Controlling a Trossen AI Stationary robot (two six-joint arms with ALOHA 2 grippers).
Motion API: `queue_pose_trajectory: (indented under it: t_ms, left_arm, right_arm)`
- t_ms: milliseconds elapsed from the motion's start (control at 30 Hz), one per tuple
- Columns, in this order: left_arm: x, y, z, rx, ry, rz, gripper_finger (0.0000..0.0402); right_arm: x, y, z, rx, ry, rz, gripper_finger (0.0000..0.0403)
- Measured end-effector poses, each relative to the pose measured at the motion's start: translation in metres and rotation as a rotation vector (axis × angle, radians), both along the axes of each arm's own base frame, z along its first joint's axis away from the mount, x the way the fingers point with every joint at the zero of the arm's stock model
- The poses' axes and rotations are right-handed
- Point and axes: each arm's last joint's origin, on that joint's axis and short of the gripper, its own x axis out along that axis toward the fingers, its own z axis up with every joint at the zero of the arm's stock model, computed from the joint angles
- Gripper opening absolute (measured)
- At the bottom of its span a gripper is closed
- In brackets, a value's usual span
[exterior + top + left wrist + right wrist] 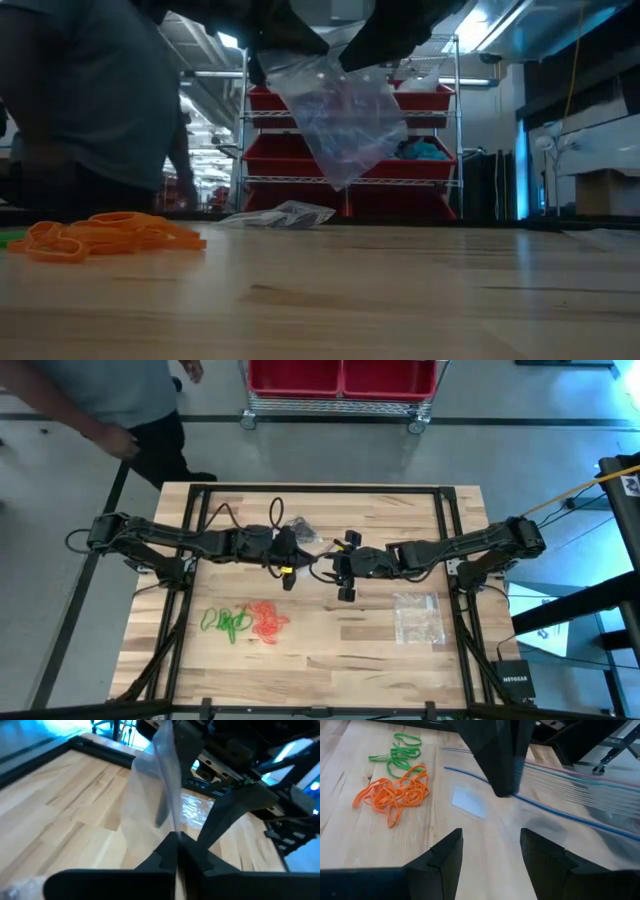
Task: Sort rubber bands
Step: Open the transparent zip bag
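Left of the middle of the pale wooden tabletop [330,650], thin orange-red and bright green rubber bands [395,780] lie tangled in two adjoining heaps.
Left end effector [176,840] clenched on clear plastic bag [345,120]; right end effector [490,850] released.

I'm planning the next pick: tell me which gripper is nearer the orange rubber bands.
Left. The left gripper, fingers shut on a clear bag, hangs just above and slightly right of the orange rubber bands in the high view. The right gripper, fingers open, is farther right.

A held-up clear bag [560,785] hangs across the right tool's [490,855] path forward.
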Motion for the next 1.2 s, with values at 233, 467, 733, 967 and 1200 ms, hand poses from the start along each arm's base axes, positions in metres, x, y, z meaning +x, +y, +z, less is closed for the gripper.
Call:
queue_pose_trajectory:
  t_ms: [233,467,733,967,1200]
  left_arm:
    - [0.0,0.0,0.0,-0.068,-0.007,0.024,0.0]
    - [0.0,0.002,0.0,0.045,0.002,0.021,0.0]
    - [0.0,-0.006,0.001,-0.032,-0.01,0.021,0.0]
    - [0.0,-0.018,0.001,-0.16,-0.021,0.028,0.0]
    - [-0.001,-0.025,0.002,-0.074,-0.016,-0.026,0.0]
  right_arm:
    - [0.0,0.0,0.0,0.0,0.0,0.0,0.0191]
    - [0.0,0.0,0.0,0.0,0.0,0.0,0.0191]
    - [0.0,0.0,0.0,0.0,0.0,0.0,0.0191]
    - [0.0,0.0,0.0,0.0,0.0,0.001,0.0191]
    - [0.0,0.0,0.0,0.0,0.0,0.0,0.0191]
